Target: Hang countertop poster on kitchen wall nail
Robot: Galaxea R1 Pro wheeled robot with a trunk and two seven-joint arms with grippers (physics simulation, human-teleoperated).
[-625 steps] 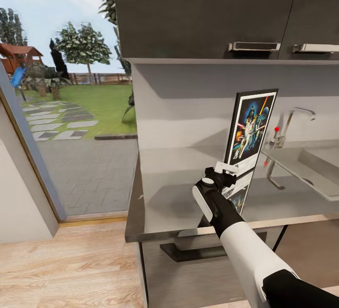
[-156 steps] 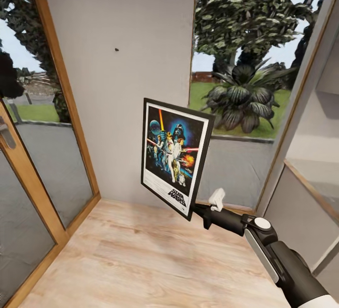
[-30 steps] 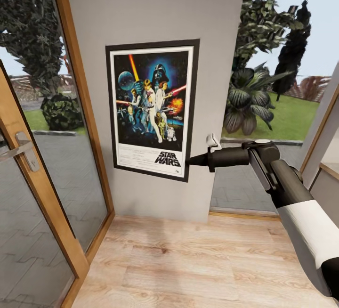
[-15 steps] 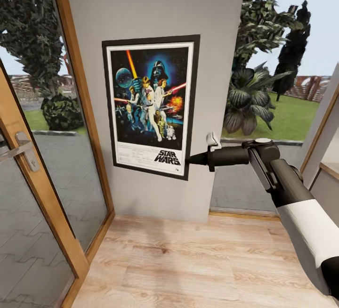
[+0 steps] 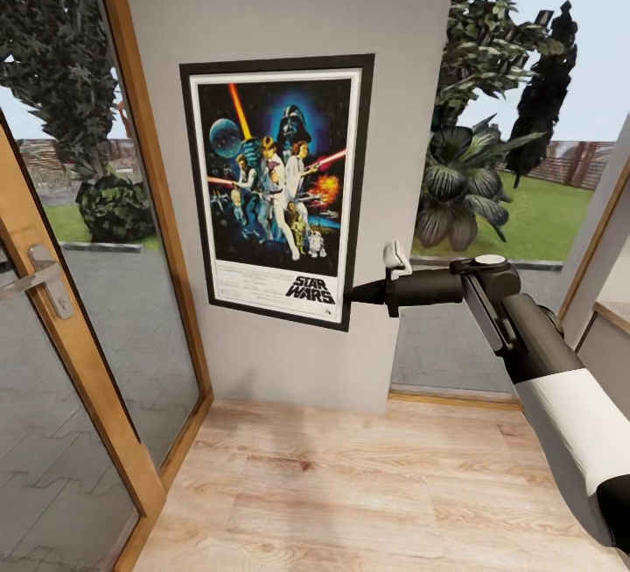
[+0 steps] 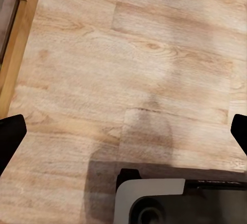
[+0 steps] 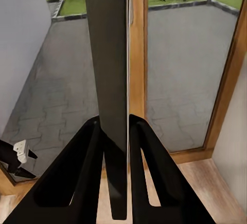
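Poster [image 5: 278, 189] is sitting upright against the grey wall panel [image 5: 289, 3], between the wood-framed glass door [image 5: 52, 292] at left and the garden window [image 5: 499, 161] at right. It is hanging slightly skewed: top-left corner is riding out wider than the bottom-left. Whether the frame is catching on a wall nail cannot be told; any nail is lying hidden behind it.

Right end effector [image 5: 352, 295] is reaching in from the right and pinching the poster at its lower right edge, approx. level with the "STAR WARS" lettering. Right wrist view is confirming this: both black fingers [image 7: 82, 178] are closing on the frame's thin edge [image 7: 110, 90], one each side, in contact.

Left end effector [image 6: 123, 136] is pointing down at the wood floor [image 6: 128, 54]; its fingertips are sitting wide apart at the picture's edges, nothing between them, so it is open and idle.

Judgement: hanging step is under way, release not yet made.

Risks:
- Letting go w/o the frame seating on a nail: poster is likely dropping to the floor.
- Off-centre grip at a low corner is giving leverage to the skew; frame may be swinging or slipping off sideways on release.
- Pulling fingers back along the wall could be dragging the edge w/ them.
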